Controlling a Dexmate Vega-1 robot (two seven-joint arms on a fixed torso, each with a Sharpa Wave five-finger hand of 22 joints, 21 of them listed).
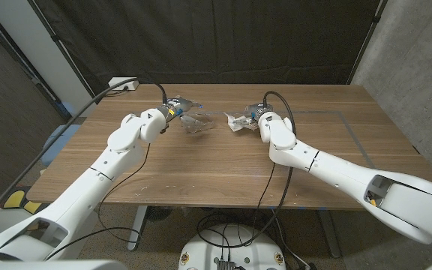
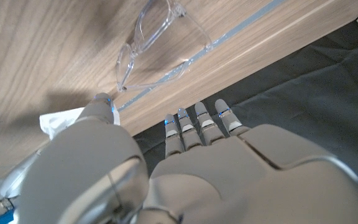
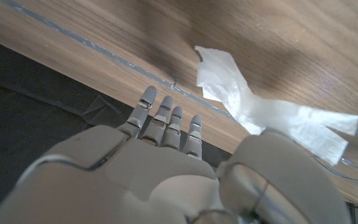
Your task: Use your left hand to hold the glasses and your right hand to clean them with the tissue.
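A wooden table [image 1: 223, 161] is seen from the head view, with a dark curtain [image 1: 216, 37] hung behind it and a grey wall [image 1: 418, 67] at the right. A thin grey line [image 1: 355, 139] is marked on the table top. Two white arms are stretched over the table.

The left hand [image 1: 172, 107] is seen near the far edge, just beside the glasses [image 1: 196, 123]. In the head view the hand is small and its fingers are hard to make out. In the left wrist view, the left hand [image 2: 191, 168] is shown with its fingers straight and side by side, and nothing is held in it. The glasses [image 2: 154, 43] are seen lying on the wood, apart from the fingers. They are clear, and one part is cut off at the picture's edge.

The right hand [image 1: 265, 120] is seen near the tissue [image 1: 238, 121], to the right of the glasses. In the right wrist view, the right hand [image 3: 166, 168] is shown with its fingers straight and nothing held. The white tissue [image 3: 260, 112] is crumpled on the wood. It cannot be told whether the thumb is touching it. A clear rim is seen at that picture's edge.
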